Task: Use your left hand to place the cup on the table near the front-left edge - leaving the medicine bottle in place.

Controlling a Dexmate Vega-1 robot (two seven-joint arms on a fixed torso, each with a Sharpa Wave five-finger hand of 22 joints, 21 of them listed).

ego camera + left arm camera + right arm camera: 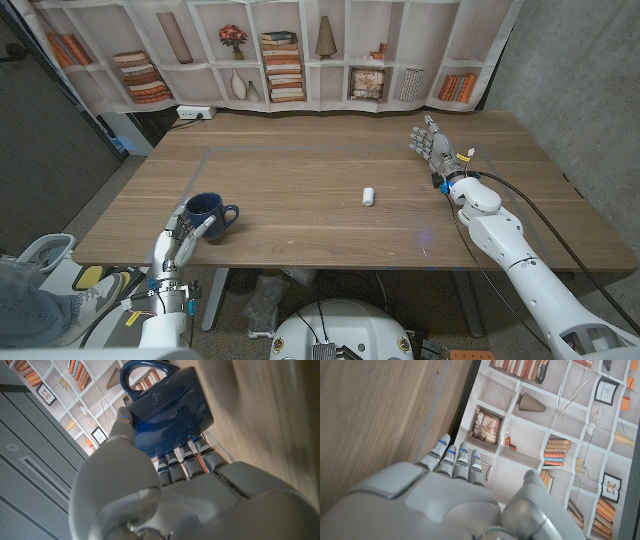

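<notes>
Head view: medicine bottle point(368, 195) mid-table, unobstructed.

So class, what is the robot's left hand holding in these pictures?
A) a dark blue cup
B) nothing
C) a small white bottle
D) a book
A: the left hand grips the dark blue cup near the table's front-left edge; the white bottle lies apart, mid-table.

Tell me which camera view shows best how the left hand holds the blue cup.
The left wrist view: the blue cup sits close up in the left hand, thumb on one side of its wall, fingers on the other, handle pointing away. The head view shows the cup small near the table's front-left edge with the hand around it.
</notes>
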